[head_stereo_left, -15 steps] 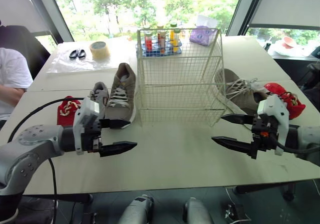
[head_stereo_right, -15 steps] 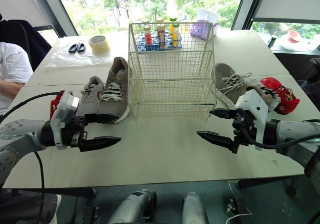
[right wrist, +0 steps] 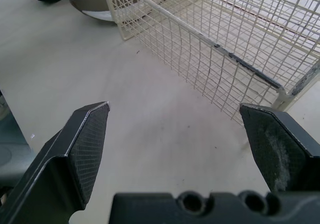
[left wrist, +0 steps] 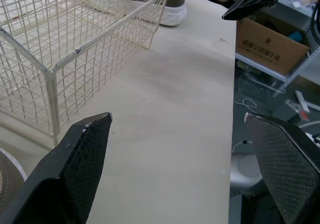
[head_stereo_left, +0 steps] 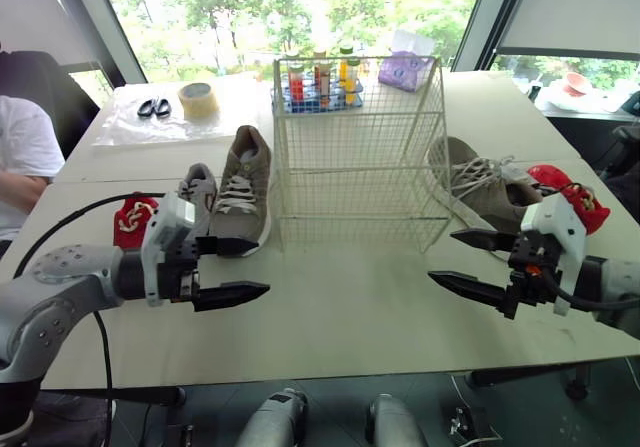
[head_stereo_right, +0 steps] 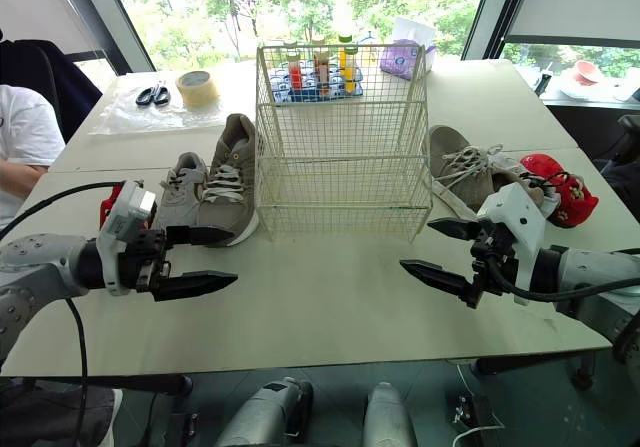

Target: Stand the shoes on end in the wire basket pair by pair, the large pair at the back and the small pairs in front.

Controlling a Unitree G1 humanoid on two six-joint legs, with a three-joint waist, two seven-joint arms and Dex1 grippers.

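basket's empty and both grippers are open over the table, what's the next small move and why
Probably reach the right gripper forward to the large tan lace-up shoe lying beside the cream wire basket: the large pair goes in first, at the back, and that shoe lies just ahead of its open jaws.

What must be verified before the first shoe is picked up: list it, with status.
1. Left end effector open and empty: ok.
2. Right end effector open and empty: ok.
3. Wire basket empty: ok.
4. Large pair together: not ok; left large shoe and right large shoe lie on opposite sides of the basket.
5. Small shoes all in sight: cannot tell; the right large shoe hides part of them.
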